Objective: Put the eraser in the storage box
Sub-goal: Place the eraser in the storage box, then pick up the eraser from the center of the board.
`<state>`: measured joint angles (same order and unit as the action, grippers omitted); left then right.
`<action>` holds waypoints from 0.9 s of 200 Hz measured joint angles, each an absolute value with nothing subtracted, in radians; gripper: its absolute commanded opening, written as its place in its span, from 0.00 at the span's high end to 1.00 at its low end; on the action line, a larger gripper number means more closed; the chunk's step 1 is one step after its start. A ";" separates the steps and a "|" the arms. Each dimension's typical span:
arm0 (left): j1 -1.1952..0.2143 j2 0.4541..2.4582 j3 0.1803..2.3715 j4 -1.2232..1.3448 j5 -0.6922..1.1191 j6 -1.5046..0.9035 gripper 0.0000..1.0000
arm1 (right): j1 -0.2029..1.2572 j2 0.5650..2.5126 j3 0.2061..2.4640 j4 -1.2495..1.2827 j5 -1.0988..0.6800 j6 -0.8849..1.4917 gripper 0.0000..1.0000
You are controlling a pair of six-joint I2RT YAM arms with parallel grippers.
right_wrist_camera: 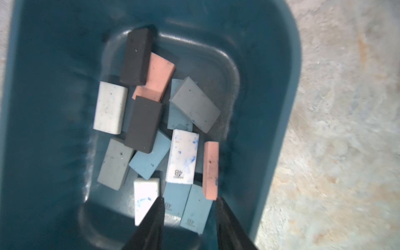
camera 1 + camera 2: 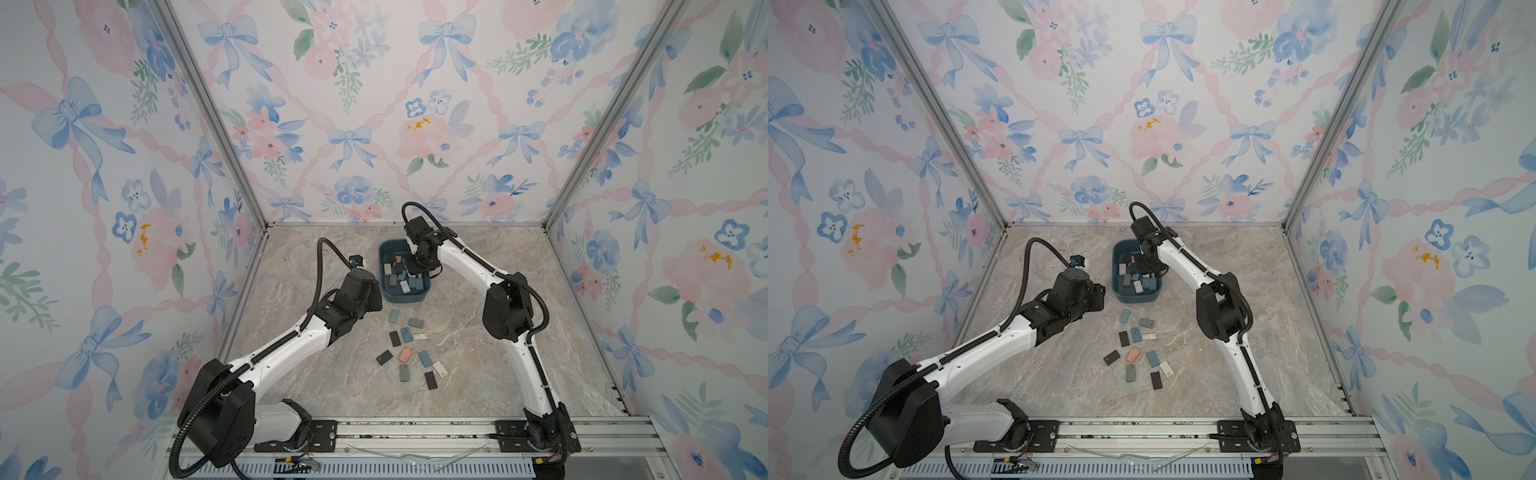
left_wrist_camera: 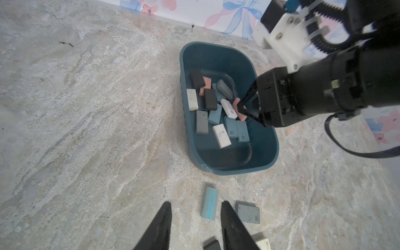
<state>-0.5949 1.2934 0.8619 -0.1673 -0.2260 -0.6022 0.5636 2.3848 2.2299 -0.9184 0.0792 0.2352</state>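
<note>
Right pincer (image 1: 190, 198) hangs in the mouth of the dark teal-blue plastic storage box (image 1: 54, 54), a rectangular tub with rounded corners and low walls. Its two black fingers stand apart, with nothing clamped between them. Salmon-pink eraser (image 1: 211, 168), a rectangular rubber block, stands on its long narrow edge inside the box, just beyond the tip of one finger; touching or a hair apart, cannot tell. Below and ahead of the tips, a heap of erasers (image 1: 144, 124) covers the box floor: black, grey, light blue, white with blue smudges and one more pink, several overlapping. Left pincer (image 3: 195, 203) hovers over the marbled beige tabletop (image 3: 86, 108), outside the box and apart from it, fingers spread and holding nothing. Light blue eraser (image 3: 209, 203) lies flat on the table, seen between its tips and nearer one finger. Speckled grey eraser (image 3: 247, 212) lies just outside that same finger. In both top views the box (image 2: 405, 297) (image 2: 1136, 297) sits under the right pincer, and a scatter of loose erasers (image 2: 405, 354) (image 2: 1133, 354) lies on the table between the two arms.
</note>
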 measured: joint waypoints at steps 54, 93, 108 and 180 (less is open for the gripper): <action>-0.595 1.265 0.862 -0.248 -0.202 -0.533 0.58 | 0.564 2.099 1.995 -0.813 0.053 0.241 0.56; -0.599 1.231 0.859 -0.297 -0.137 -0.481 0.56 | 0.564 1.921 1.799 -0.720 0.045 0.251 0.55; -0.609 1.231 0.849 -0.319 -0.108 -0.466 0.54 | 0.563 1.864 1.719 -0.688 0.046 0.256 0.54; -0.741 1.320 0.828 -0.445 -0.024 -0.419 0.39 | 0.527 1.674 1.418 -0.590 0.046 0.309 0.53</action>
